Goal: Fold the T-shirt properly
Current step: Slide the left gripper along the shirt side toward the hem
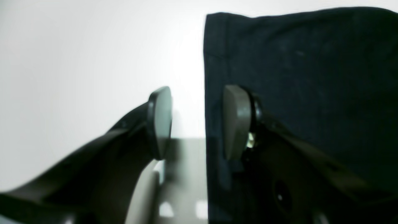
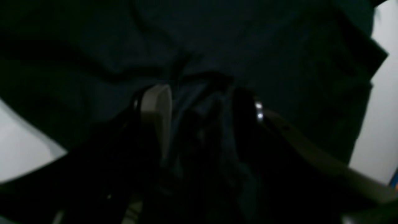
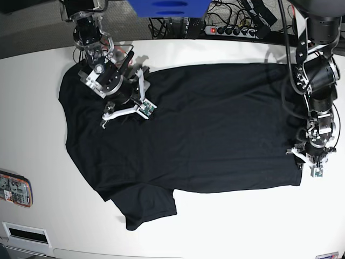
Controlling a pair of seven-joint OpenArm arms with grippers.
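The black T-shirt (image 3: 215,129) lies spread on the white table (image 3: 242,216), hem to the right and one sleeve (image 3: 148,208) sticking out at the lower left. My left gripper (image 3: 302,154) is at the hem's near right corner. In the left wrist view it (image 1: 199,123) is open astride the T-shirt (image 1: 295,77) edge, one finger over bare table and the other over cloth. My right gripper (image 3: 119,108) is above the shirt's upper left part. Its jaws (image 2: 202,112) stand apart with dark bunched cloth (image 2: 199,37) below them.
Behind the table's far edge are a power strip (image 3: 232,29), cables and a blue object (image 3: 170,8). An orange-rimmed item (image 3: 15,189) lies at the table's left edge. Bare white table surrounds the shirt at the front and on the right.
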